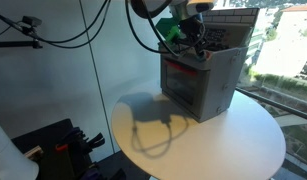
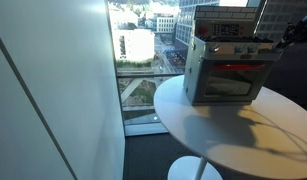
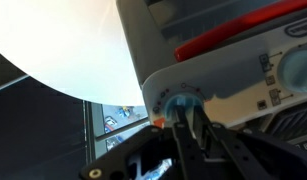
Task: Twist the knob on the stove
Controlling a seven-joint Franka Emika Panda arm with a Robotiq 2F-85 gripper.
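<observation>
The grey toy stove [image 1: 200,82] with its red-handled oven front stands on a round white table [image 1: 193,145]; it also shows in an exterior view [image 2: 225,72]. My gripper [image 1: 183,38] reaches the stove's upper front corner and enters at the right edge in an exterior view [image 2: 296,36]. In the wrist view the stove [image 3: 223,50] fills the right side, and my gripper [image 3: 189,112] has its two black fingers close together on a light blue knob [image 3: 181,100] at the end of the knob row. More knobs sit to the right.
The table [image 2: 243,135] stands beside a full-height window over a street far below. A white wall panel [image 1: 53,70] and hanging black cables [image 1: 53,35] are at the back. Black equipment [image 1: 63,145] sits on the floor next to the table.
</observation>
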